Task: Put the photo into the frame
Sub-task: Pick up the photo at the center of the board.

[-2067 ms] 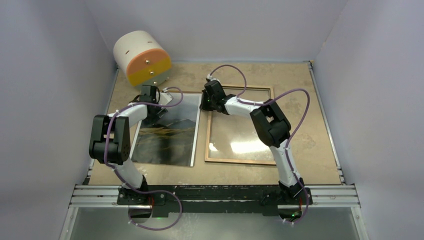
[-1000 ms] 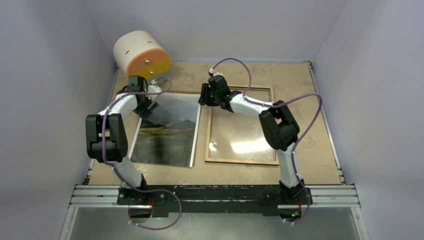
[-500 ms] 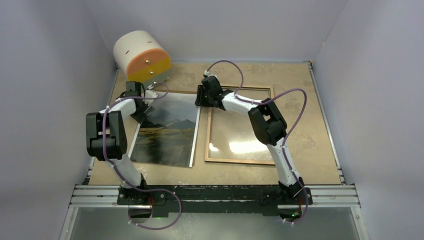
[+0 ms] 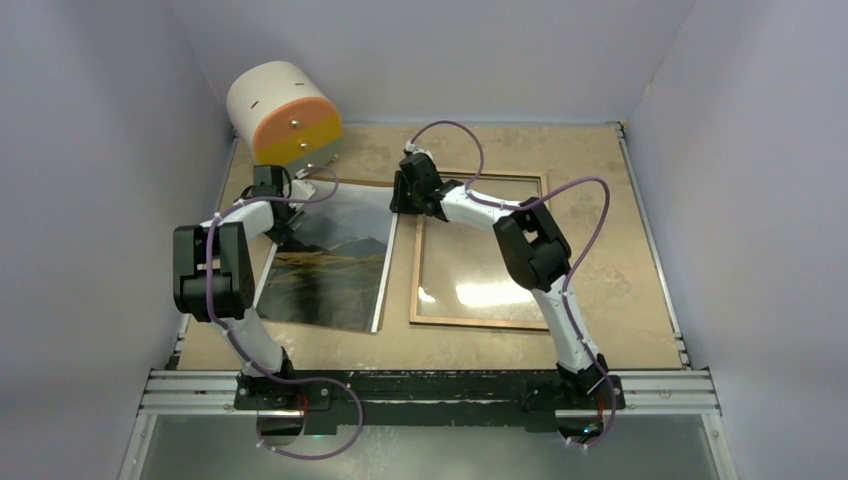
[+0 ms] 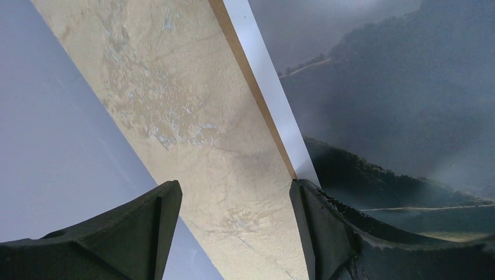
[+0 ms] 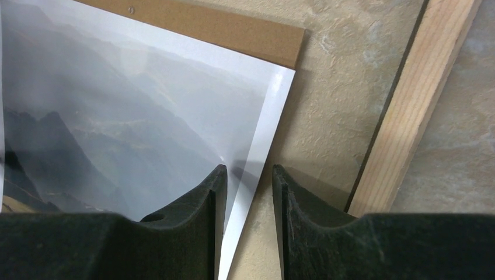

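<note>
1. The left arm folds with its elbow high over the table's (image 4: pixel 620 260) left edge, and its forearm reaches away to the far-left corner of the photo (image 4: pixel 335 265).
2. The left gripper (image 4: pixel 283 222) is spread wide and holds nothing. In the wrist view one finger (image 5: pixel 333 233) sits at the print's white border, with bare tabletop between it and the other.
3. The right arm stretches across the frame (image 4: pixel 480 322), elbow over the glass and wrist turned left.
4. The right gripper (image 4: pixel 400 200) hangs at the photo's far-right corner. Its fingers (image 6: pixel 201 216) are only narrowly parted, and the print's white edge runs into the gap unpinched.
5. The photo lies picture-up on the left, just beside the frame but apart from it. The frame lies flat with its wood rim up.
6. From above, both grippers cover the photo's far corners. The brown backing panel (image 6: pixel 233 35) beneath shows only as slivers. Whether any fingertip touches the print cannot be told.
</note>
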`<state>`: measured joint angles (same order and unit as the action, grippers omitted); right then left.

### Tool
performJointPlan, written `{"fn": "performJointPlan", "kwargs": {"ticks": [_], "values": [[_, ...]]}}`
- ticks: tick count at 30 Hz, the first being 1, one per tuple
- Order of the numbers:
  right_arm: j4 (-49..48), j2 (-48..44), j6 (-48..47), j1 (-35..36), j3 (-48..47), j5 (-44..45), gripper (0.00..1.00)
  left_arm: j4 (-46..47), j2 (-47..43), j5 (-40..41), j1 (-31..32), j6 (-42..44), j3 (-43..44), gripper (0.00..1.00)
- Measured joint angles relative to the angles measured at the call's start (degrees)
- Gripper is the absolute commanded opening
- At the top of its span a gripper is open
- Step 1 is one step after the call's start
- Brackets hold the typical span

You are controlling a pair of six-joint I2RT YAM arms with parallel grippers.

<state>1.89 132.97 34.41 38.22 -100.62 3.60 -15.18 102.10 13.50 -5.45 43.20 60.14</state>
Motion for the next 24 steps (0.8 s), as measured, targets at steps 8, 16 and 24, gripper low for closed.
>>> {"fn": "performJointPlan", "kwargs": {"ticks": [8, 16, 24], "values": [[1.9, 0.0, -1.7, 1.7, -2.1, 2.2, 0.38, 0.6, 0.0, 0.2, 0.0, 0.5, -0.2, 0.73], [2.7, 0.0, -3.0, 2.7, -4.5, 3.1, 0.36, 0.8, -0.2, 0.1, 0.0, 0.6, -0.4, 0.73], [2.1, 0.0, -1.2, 1.9, -4.2, 0.1, 0.28, 0.9, -0.3, -0.3, 0.0, 1.0, -0.7, 0.73]]}}
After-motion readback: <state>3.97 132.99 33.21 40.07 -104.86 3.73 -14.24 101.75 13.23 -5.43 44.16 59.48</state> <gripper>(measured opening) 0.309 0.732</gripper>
